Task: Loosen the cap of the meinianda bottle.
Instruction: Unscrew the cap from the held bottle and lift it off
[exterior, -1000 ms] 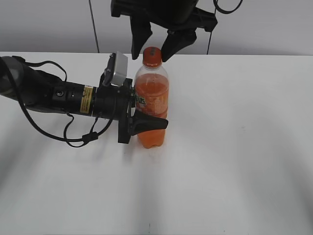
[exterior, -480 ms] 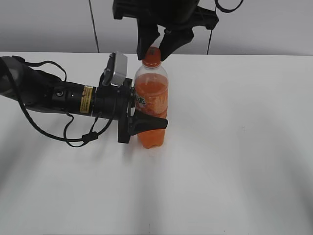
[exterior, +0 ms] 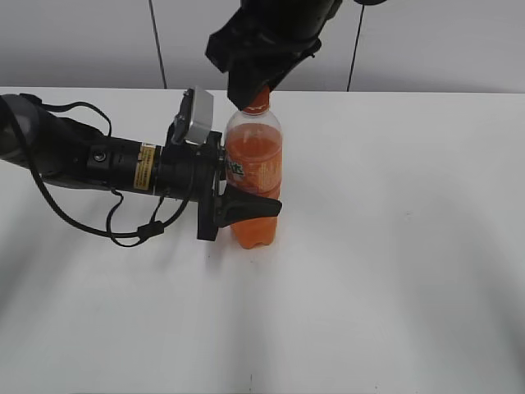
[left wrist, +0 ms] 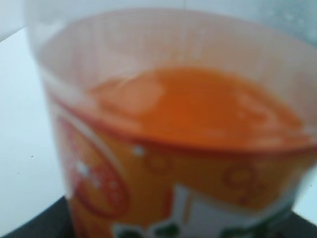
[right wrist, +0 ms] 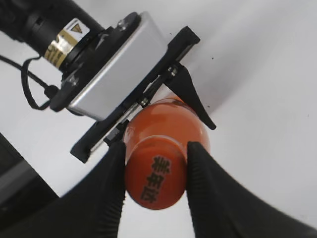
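Item one, the bottle (exterior: 254,176): I am seeing it standing upright on the white table (exterior: 394,263), left of centre, orange liquid filling it up to the shoulder, label facing the left arm. Item two, the left gripper (exterior: 238,190): I am watching it reaching in level from the left, its black fingers (exterior: 250,207) clamping the bottle's body at the label, one of them wrapping across the front; in the left wrist view the bottle (left wrist: 173,148) is filling nearly the whole picture, blurred, with the label's white and green print at the bottom. Item three, the cap (right wrist: 156,173): orange, sitting on the bottle's neck, dark printed characters showing on top in the right wrist view. Item four, the right gripper (right wrist: 154,171): I am seeing it coming down from above, its two black fingers (right wrist: 205,188) pressing against opposite sides of the cap, closed on it; in the exterior view the gripper (exterior: 256,82) is covering most of the cap (exterior: 260,102), only a strip of orange showing beneath it.
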Tool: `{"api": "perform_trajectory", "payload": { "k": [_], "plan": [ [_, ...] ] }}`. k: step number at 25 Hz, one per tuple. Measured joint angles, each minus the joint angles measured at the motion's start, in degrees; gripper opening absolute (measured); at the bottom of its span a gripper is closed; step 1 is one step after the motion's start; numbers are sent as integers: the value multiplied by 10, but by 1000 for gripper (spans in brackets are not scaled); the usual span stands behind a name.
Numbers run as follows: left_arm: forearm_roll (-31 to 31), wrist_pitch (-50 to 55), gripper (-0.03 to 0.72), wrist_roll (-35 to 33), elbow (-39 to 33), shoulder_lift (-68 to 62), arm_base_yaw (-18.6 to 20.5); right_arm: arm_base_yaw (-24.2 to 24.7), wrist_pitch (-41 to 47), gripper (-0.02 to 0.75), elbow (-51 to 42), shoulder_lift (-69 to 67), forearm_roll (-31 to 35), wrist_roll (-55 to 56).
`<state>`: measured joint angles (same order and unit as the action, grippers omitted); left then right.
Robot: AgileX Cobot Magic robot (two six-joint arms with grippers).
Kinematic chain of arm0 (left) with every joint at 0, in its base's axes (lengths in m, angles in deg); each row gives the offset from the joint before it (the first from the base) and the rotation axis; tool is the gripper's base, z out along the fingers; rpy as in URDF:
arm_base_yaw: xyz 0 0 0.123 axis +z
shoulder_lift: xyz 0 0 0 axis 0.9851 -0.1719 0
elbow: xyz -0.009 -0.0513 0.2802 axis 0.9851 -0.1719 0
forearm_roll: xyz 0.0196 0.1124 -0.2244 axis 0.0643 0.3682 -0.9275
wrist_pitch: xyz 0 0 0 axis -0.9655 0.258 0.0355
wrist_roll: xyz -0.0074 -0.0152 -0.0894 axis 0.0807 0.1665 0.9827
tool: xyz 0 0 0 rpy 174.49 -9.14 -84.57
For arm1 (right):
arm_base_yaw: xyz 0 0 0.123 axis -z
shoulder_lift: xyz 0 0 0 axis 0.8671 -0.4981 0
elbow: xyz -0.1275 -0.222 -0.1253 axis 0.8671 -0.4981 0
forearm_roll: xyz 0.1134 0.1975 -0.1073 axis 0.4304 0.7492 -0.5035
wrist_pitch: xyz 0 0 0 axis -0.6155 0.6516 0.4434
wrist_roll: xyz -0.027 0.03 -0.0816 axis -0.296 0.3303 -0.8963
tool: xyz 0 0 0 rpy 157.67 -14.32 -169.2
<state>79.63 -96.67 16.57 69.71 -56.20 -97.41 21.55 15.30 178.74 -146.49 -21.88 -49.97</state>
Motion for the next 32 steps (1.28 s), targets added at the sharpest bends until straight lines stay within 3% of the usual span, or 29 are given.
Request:
{"api": "perform_trajectory", "payload": {
  "k": [7, 17, 32],
  "plan": [
    [0, -1, 419, -2, 0, 0, 0, 0, 1, 278, 0, 0, 6, -231],
    [2, -1, 419, -3, 0, 0, 0, 0, 3, 278, 0, 0, 12, -475],
    [3, -1, 419, -3, 0, 0, 0, 0, 4, 278, 0, 0, 11, -522]
  ]
}}
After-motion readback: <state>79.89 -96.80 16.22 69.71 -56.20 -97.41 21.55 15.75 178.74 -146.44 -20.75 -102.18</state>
